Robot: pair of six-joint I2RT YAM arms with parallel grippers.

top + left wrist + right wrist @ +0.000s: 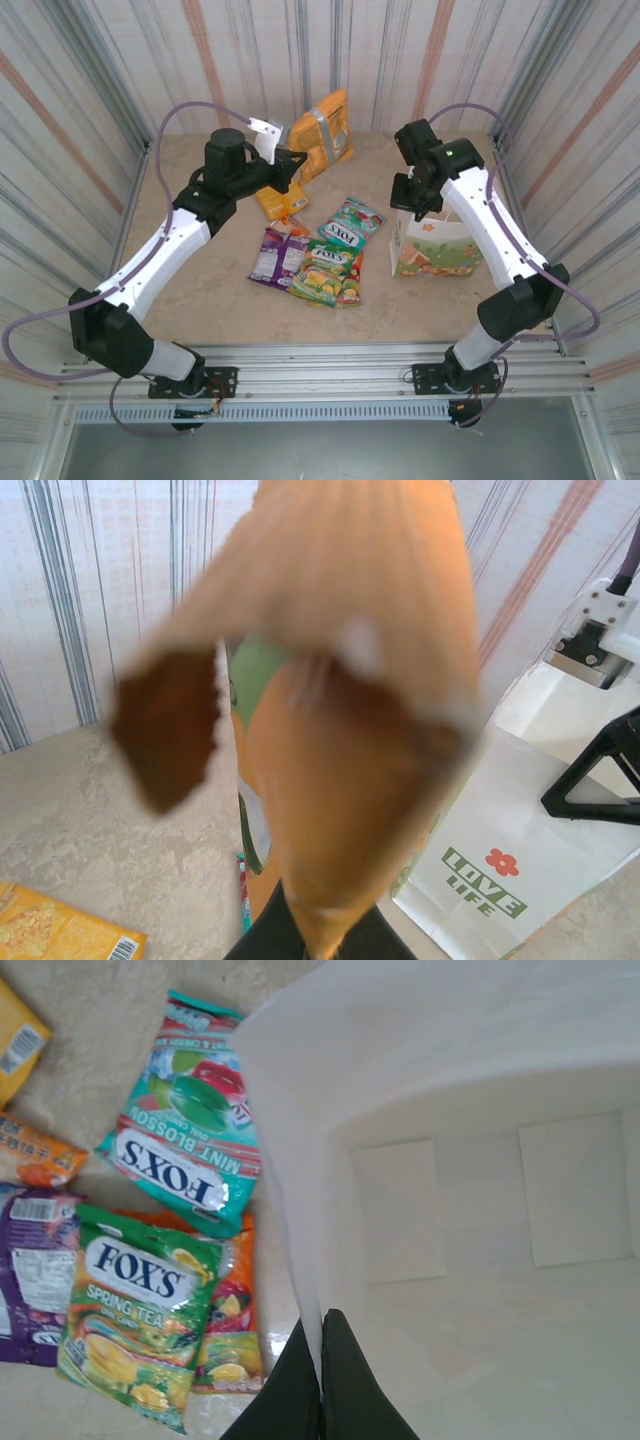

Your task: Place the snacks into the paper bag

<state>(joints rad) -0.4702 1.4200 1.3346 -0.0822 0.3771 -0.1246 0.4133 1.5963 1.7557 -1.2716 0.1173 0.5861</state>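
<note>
- The right gripper (320,1365) is closed flat on the paper bag (480,1200), pinching the rim of the wall that faces the packets. Judged purpose: to hold the mouth open for loading. The bag's inside is bare white, with no packet in it.
- In the top view the bag stands at 3 o'clock of the packet cluster, apart from it.
- The left gripper (291,164) is clamped on the gold-orange twin pack (322,130), which is clear of the table (200,290) at 12 o'clock of the cluster. The pack is blurred in the left wrist view, so it is likely swinging.
- Flat on the table lie the teal packet (190,1130), green packet (140,1320) and purple packet (30,1280). An orange packet (238,1310) lies under the green one.
- Pose: the left arm is stretched far forward with its wrist turned toward 3 o'clock, facing the bag. The right arm is bent at the elbow, wrist pitched down over the rim.
- Judgement: this is the carry step for the first packet.
</note>
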